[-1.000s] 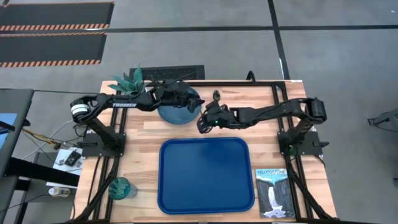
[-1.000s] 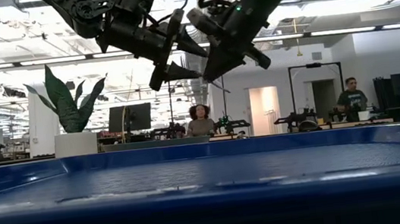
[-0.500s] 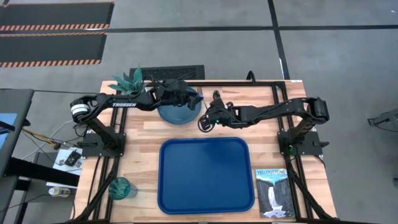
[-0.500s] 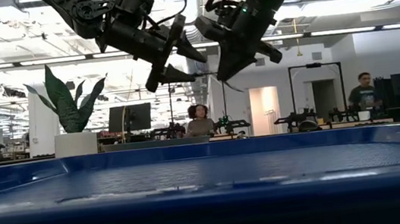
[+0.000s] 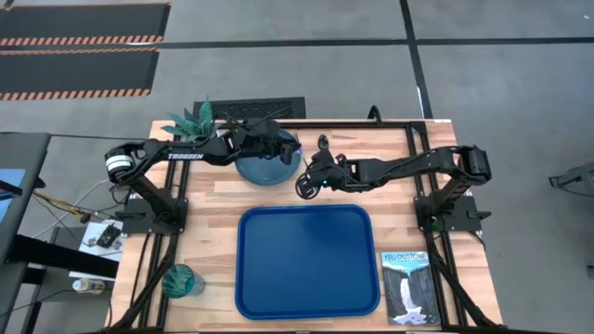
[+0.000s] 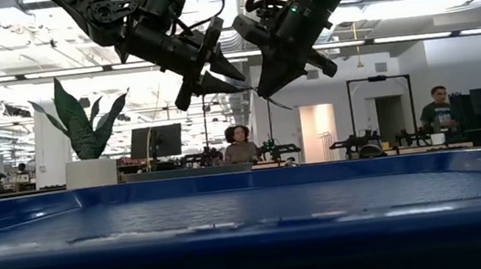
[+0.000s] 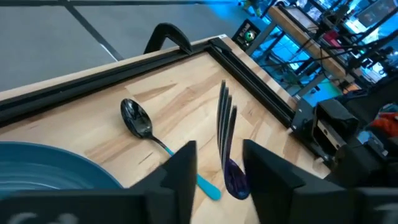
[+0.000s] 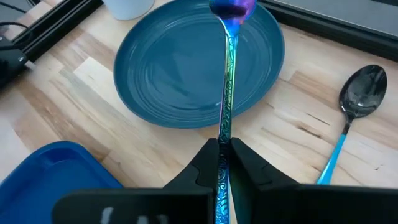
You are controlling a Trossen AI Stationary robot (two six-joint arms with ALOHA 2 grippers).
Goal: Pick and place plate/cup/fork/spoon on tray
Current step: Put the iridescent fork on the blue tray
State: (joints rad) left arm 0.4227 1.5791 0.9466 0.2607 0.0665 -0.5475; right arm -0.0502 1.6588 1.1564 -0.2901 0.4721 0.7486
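The fork (image 8: 225, 74) is in the air beside the teal plate (image 5: 260, 171), held by my right gripper (image 8: 222, 149), which is shut on it. Its purple end (image 7: 234, 177) stands between the fingers of my left gripper (image 7: 219, 162), which reaches over the plate's right rim. Those fingers are a narrow gap apart, with space showing on one side of the fork. The spoon (image 7: 138, 118) lies on the wood right of the plate. The blue tray (image 5: 306, 260) sits at the table's middle front. The cup (image 5: 181, 279) stands at the near left corner. My right gripper pinches the fork's slim shaft (image 8: 224, 134) between its two fingers, well back from the purple end. It comes from the table's right, and the fork sticks out ahead of the fingertips toward the plate, lifted clear. My left gripper: whether a finger (image 7: 264, 165) touches the purple end, I cannot tell.
A white pot with a teal plant (image 5: 190, 123) stands at the far left, behind the left arm. A book with a waterfall cover (image 5: 406, 286) lies right of the tray. People stand in the room beyond the table.
My right gripper has turned a little at the wrist with the fork, then held still. My left gripper's fingers have drawn closer together around the fork's purple end.
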